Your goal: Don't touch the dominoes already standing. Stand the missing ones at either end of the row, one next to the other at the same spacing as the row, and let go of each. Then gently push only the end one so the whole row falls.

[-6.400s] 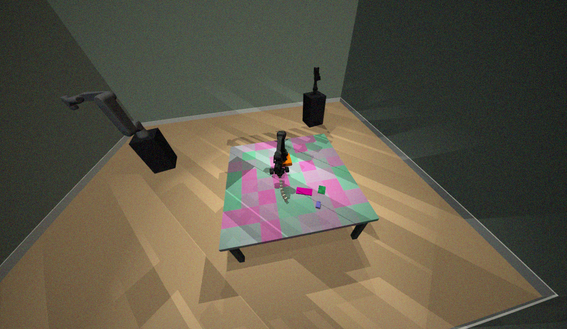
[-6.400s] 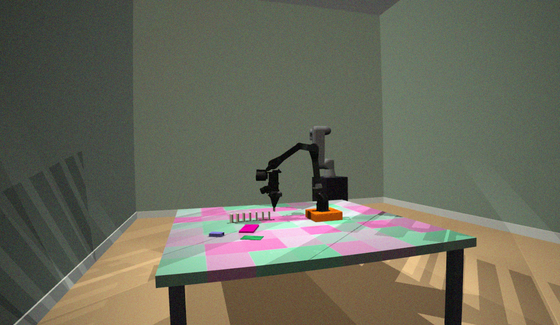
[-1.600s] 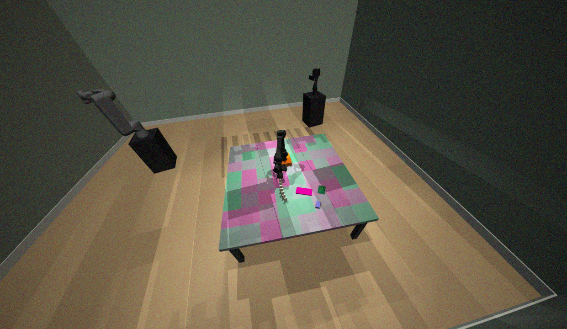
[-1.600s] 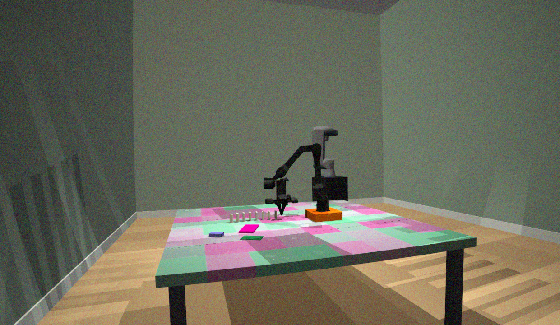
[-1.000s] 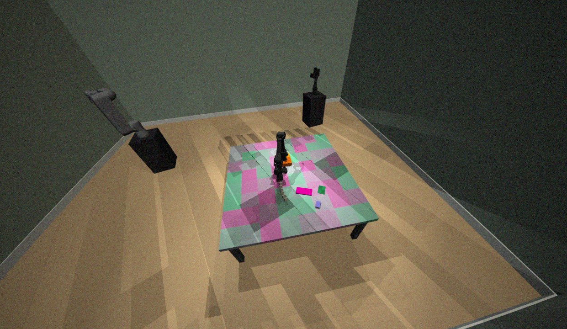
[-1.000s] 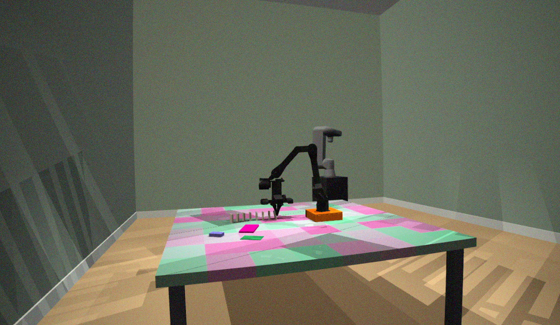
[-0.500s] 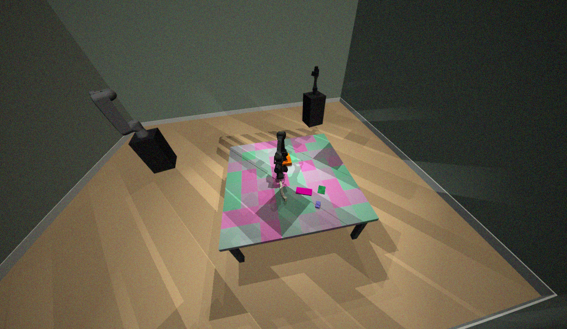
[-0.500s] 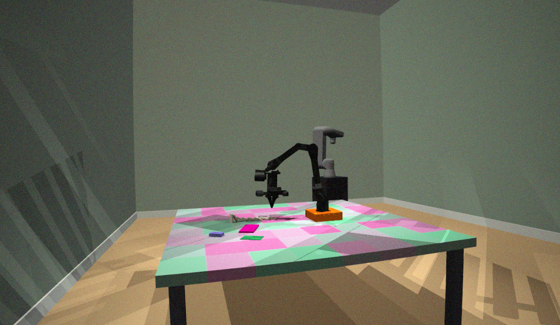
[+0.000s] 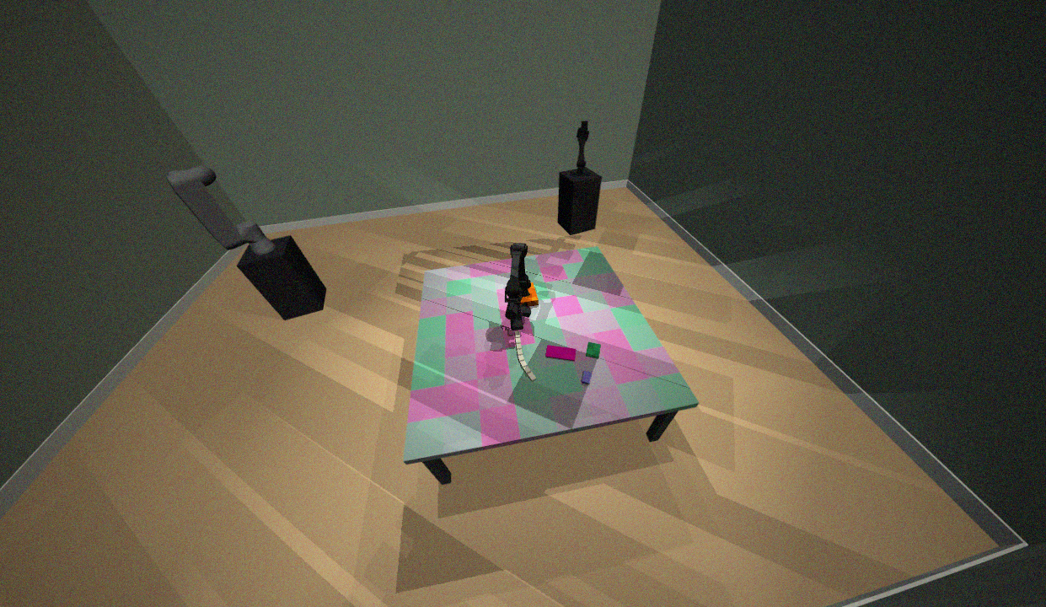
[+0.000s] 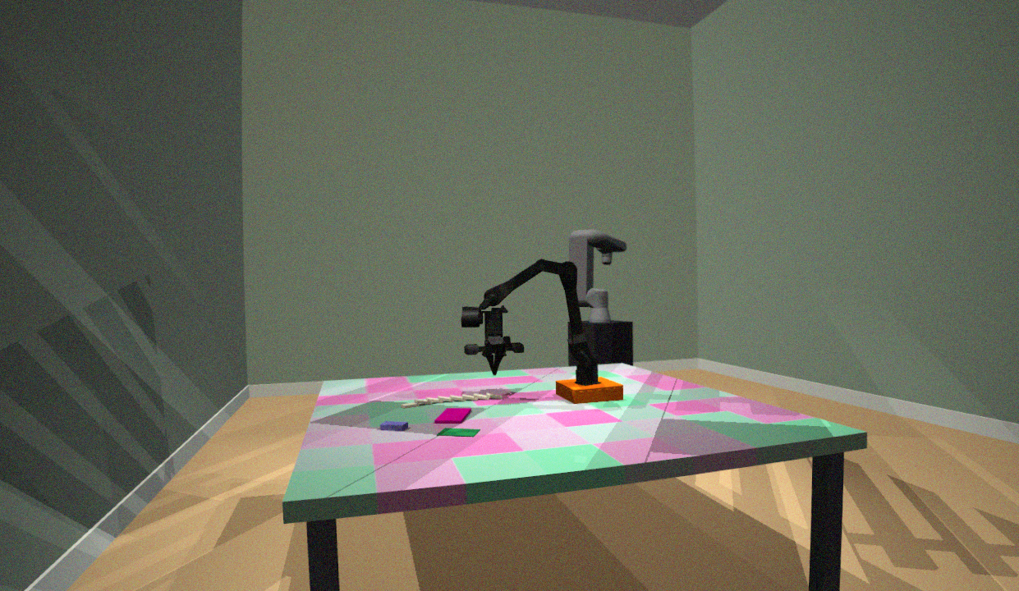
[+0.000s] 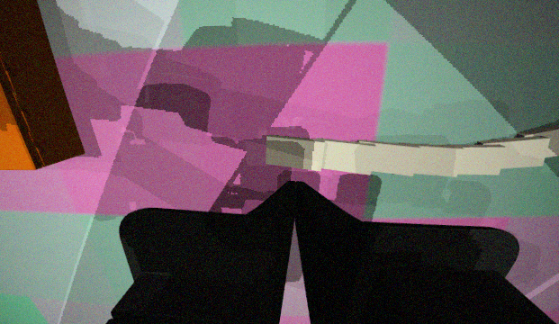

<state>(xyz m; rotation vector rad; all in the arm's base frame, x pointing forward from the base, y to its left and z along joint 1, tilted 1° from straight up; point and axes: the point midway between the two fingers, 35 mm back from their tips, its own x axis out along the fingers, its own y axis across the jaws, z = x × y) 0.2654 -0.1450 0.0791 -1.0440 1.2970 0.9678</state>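
On the counter (image 9: 465, 422) (image 10: 571, 470), a blue block (image 9: 586, 376) (image 10: 393, 425) and green piece (image 9: 592, 350) (image 10: 458, 432) lie near, then a magenta slab (image 9: 560, 352) (image 10: 452, 415). Farther, the toppled dominoes (image 9: 521, 357) (image 10: 453, 400) (image 11: 410, 157) lie overlapping in a curve. Above their far end hangs the claw (image 9: 516, 330) (image 10: 494, 373) (image 11: 294, 189), fingertips pressed together.

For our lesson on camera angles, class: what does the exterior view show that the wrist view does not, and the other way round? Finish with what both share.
Only exterior: the magenta block, the blue block and the table's dark legs.

Only wrist: the narrow gap between the gripper's fingers behind their meeting tips.

Both: the shut gripper, the toppled dominoes and part of the orange base.
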